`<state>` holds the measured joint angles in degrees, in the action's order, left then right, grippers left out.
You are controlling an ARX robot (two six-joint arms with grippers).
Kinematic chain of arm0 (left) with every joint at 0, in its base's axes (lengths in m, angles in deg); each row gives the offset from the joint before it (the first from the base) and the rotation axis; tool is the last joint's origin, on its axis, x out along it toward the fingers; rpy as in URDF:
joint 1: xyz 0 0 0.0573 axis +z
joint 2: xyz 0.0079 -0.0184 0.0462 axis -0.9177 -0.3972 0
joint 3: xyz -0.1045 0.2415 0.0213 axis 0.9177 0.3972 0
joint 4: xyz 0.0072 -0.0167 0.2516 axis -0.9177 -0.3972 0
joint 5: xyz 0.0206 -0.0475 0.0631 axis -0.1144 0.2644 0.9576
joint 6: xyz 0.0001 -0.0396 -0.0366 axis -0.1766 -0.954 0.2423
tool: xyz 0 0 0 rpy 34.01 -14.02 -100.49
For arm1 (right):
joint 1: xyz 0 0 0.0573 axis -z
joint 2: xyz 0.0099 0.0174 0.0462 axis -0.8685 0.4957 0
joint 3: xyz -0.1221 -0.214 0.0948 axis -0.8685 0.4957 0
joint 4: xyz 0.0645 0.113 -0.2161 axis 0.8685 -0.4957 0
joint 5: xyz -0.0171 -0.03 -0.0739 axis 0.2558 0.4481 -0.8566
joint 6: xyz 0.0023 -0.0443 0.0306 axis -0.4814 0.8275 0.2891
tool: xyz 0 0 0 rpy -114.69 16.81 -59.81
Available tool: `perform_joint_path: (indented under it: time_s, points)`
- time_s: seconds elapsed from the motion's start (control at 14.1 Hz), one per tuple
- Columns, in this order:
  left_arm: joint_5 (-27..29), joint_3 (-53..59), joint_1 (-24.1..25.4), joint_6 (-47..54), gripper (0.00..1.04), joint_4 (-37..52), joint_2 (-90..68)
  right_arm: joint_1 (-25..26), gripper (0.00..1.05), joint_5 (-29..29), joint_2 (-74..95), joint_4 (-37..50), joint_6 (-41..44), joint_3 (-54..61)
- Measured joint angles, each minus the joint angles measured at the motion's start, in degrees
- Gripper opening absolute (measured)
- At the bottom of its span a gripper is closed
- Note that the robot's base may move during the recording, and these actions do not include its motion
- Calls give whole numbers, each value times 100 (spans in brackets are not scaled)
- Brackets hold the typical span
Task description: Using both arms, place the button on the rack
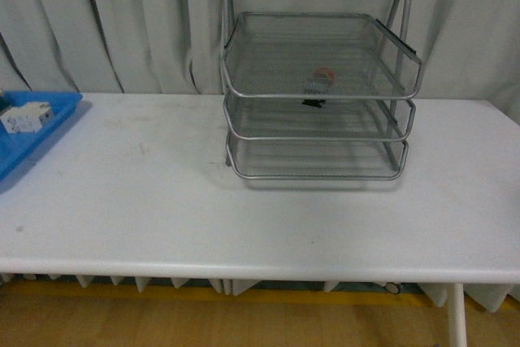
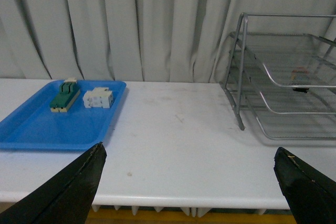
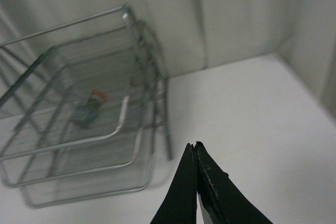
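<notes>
At the far left edge of the white table [image 1: 162, 217] lies a flat blue tray [image 1: 49, 123]. In the front view only a corner of it shows, with a small white blocky switch [image 1: 26, 116] on it. The left wrist view shows the whole tray, and there a green-topped beige switch [image 2: 65, 96] lies beside the white one, near the tray's back edge. No words can be read on either switch (they are too small).

The middle of the tabletop is bare, with a few faint marks.

Toward the back edge, a little right of the middle, stands the silver wire rack [image 1: 317, 87] with three shelves. The button [image 1: 322, 80] sits on the middle shelf, a little right of its middle. Its red cap and dark body show through the mesh. No label on it can be read.

No arm shows in the front view. The left gripper [image 2: 189, 187] hangs above the table's front edge with its two dark fingers [image 2: 68, 192] spread wide apart, and nothing is between them. The right gripper [image 3: 195, 182] is off to the rack's right side, with its two dark fingers pressed together and nothing between them. Gray curtains [image 1: 122, 22] hang behind the table.
</notes>
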<state>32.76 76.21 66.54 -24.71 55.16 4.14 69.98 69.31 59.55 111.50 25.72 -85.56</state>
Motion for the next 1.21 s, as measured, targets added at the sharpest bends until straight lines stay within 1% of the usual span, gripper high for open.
perform_joint_path:
  time_s: [0.07, 0.14, 0.21, 0.28, 0.43, 0.5, 0.57, 1.14, 1.21]
  points:
    - [2, 0, 0, 0, 98, 4, 0, 168, 2, -223, -378, 793, 540, 651]
    - [0, 0, 0, 0, 98, 2, 0, 164, 2, -227, -1005, 734, 894, 1086]
    - [0, 0, 0, 0, 98, 4, 0, 98, 2, -313, -1751, 387, 1075, 1298]
    - [0, 0, 0, 0, 98, 4, 0, -118, 2, -496, -2551, -66, 1163, 1552]
    - [0, 0, 0, 0, 98, 4, 0, -916, 2, -1217, -4177, -1178, 1252, 2262]
    - [0, 0, 0, 0, 98, 4, 0, -999, 2, -1285, -5163, -1794, 1272, 2581]
    - [2, 0, 0, 0, 98, 2, 0, -964, 2, -1325, -5735, -1978, 1272, 2745]
    - [0, 0, 0, 0, 98, 2, 0, -968, 2, -1329, -6771, -2463, 1272, 3165]
    - [0, 0, 0, 0, 98, 2, 0, -968, 2, -1331, -6889, -2315, 1272, 3292]
